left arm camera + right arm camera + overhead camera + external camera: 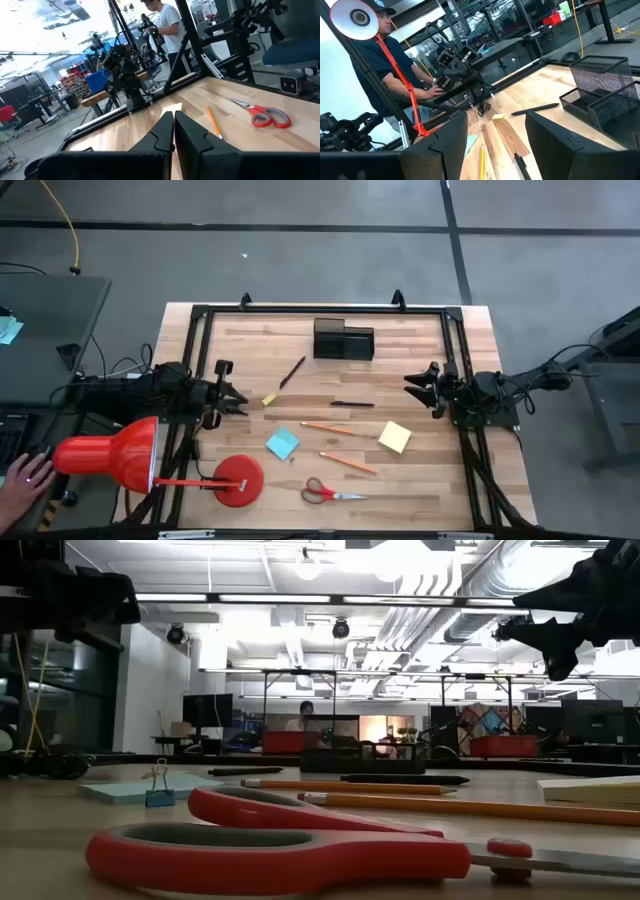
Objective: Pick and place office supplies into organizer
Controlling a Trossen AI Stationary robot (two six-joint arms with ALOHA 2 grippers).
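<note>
Supplies, from the scissors (333, 494) to a pen (352, 404), lie loose on the bench (420, 480) short of the organizer (343, 340), so nothing is picked: left end effector (240, 401) closed and empty, right end effector (412, 383) spread and empty, a first reach pending.

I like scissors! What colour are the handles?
Red; the scissors show best in the low view.

Robotics lab: exposed ceiling ducts (440, 610), other robot rigs (125, 75).
</note>
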